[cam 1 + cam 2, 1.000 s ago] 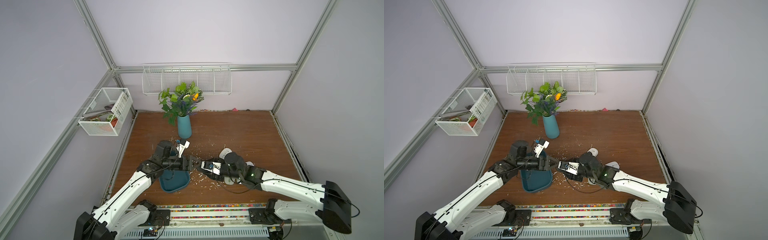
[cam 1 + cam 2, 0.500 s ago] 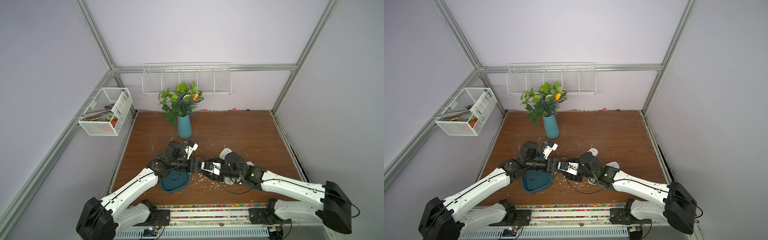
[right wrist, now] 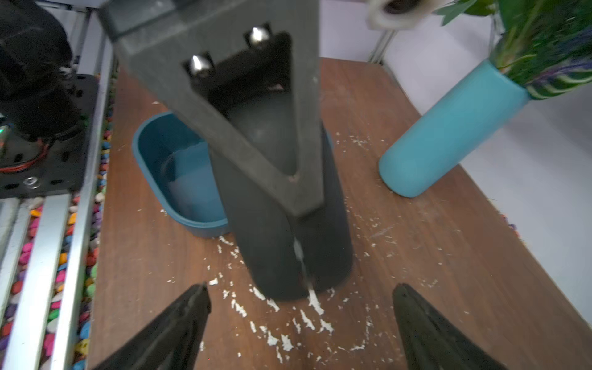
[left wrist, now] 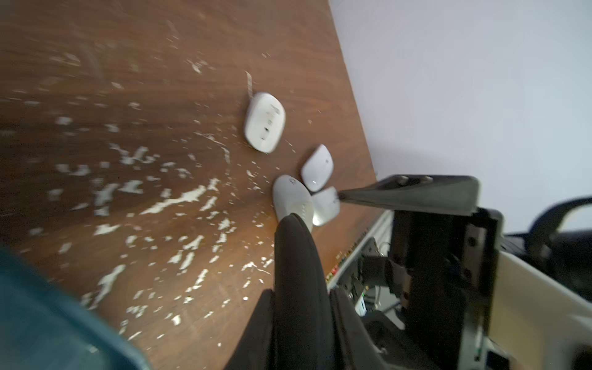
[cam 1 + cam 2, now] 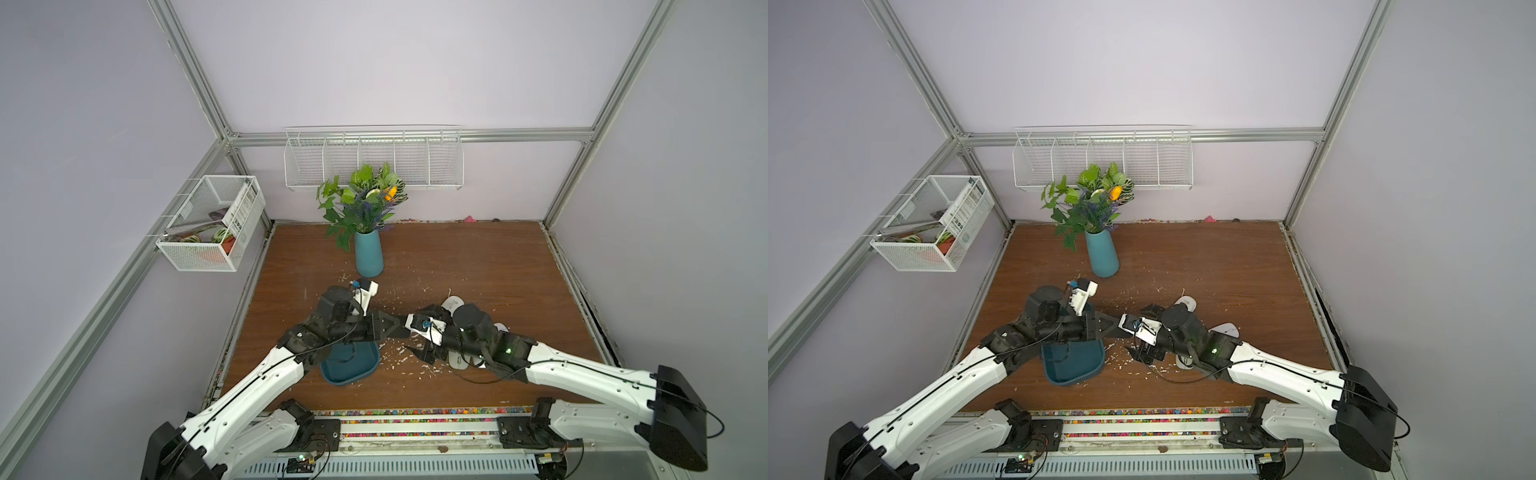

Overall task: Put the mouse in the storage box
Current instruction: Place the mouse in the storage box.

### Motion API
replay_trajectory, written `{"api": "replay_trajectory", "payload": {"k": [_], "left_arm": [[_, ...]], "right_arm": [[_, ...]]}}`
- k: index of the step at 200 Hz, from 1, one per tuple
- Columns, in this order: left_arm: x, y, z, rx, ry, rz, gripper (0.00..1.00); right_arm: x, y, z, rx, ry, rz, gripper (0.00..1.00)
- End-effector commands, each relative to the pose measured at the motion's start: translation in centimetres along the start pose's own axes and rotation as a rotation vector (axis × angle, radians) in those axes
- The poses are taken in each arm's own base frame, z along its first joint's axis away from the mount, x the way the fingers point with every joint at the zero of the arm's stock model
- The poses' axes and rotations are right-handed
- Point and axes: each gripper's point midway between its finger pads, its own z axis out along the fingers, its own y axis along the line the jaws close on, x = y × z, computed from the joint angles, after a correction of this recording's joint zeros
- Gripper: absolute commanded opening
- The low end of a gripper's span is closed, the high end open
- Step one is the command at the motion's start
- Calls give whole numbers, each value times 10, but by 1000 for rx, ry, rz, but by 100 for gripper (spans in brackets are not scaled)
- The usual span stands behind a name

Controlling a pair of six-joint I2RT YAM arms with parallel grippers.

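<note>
White mice (image 4: 265,121) lie on the worktop (image 4: 144,64) beyond the left pincer (image 4: 293,230), its jaws together; whether they nip one we cannot tell. The right pincer (image 3: 301,290) gapes. The storage box (image 3: 179,166), behind the left pincer, shows none, so we judge the deposit not yet done.

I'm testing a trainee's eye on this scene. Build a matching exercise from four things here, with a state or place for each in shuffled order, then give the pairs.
1. left gripper
2. right gripper
3. dark teal shallow plastic storage box
4. tall turquoise vase

A. upright, holding green foliage
B. jaws wide open
C. jaws together, whether on a computer mouse can't be told
D. on the brown wooden table, partly under the left arm

Pairs: 1-C, 2-B, 3-D, 4-A
</note>
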Motion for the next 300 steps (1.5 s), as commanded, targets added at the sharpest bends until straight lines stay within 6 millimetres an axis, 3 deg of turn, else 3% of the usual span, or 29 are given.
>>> {"api": "replay_trajectory", "payload": {"k": [1,26,58,80,102,139,194,243,271,300], "left_arm": [[-28,56,-37,-279,-191,-121,0],[-29,107,-64,-495,-276,-229,0],[-25,142,-64,-623,-286,-269,0],[-29,149,-49,-612,-274,-269,0],[-35,153,-33,-584,-268,-267,0],[-40,167,-10,-591,-230,-262,0],[-51,167,24,-509,-184,-242,0],[-55,146,52,-359,-95,-184,0],[-57,136,59,-303,-61,-142,0],[-59,138,57,-327,-59,-124,0]], "right_arm": [[-4,-30,-13,147,-40,99,97],[9,-61,-19,258,-5,213,96],[48,-94,-24,393,62,346,94],[65,-100,-23,446,121,346,93],[74,-92,-15,411,142,362,93],[75,-91,-18,412,129,372,92],[80,-91,-17,423,127,379,92],[81,-91,-17,428,127,379,92],[82,-92,-17,429,130,379,91],[82,-92,-18,434,124,380,91]]}}
